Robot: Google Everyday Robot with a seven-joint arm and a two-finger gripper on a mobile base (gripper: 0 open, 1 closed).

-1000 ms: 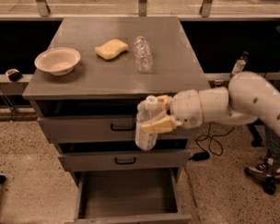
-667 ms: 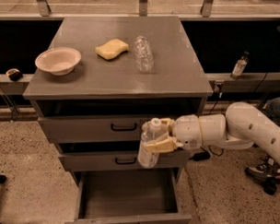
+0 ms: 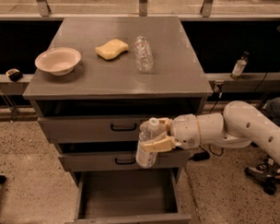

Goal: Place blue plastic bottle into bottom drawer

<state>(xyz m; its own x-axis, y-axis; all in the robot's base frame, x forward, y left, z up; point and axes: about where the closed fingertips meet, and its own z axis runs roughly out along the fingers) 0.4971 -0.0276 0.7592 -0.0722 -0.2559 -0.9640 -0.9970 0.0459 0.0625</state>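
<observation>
At six o'clock in my view the one bottom drawer (image 3: pixel 127 220) stands open. Above its rear part, my gripper (image 3: pixel 154 135) reaches in from three o'clock. Its two fingers (image 3: pixel 160 143) are clamped around the one blue plastic bottle (image 3: pixel 146 153), which is roughly upright, cap up, in front of the two upper drawers (image 3: pixel 93 128). Farther off, the cabinet top (image 3: pixel 178 78) carries three things: one bowl (image 3: pixel 58 60) at nine o'clock, one yellow sponge (image 3: pixel 112 48) and one crinkled clear bottle (image 3: pixel 143 53) toward twelve. One small dark-capped bottle (image 3: pixel 239 65) stands on the ledge (image 3: pixel 251 80) at two o'clock.
</observation>
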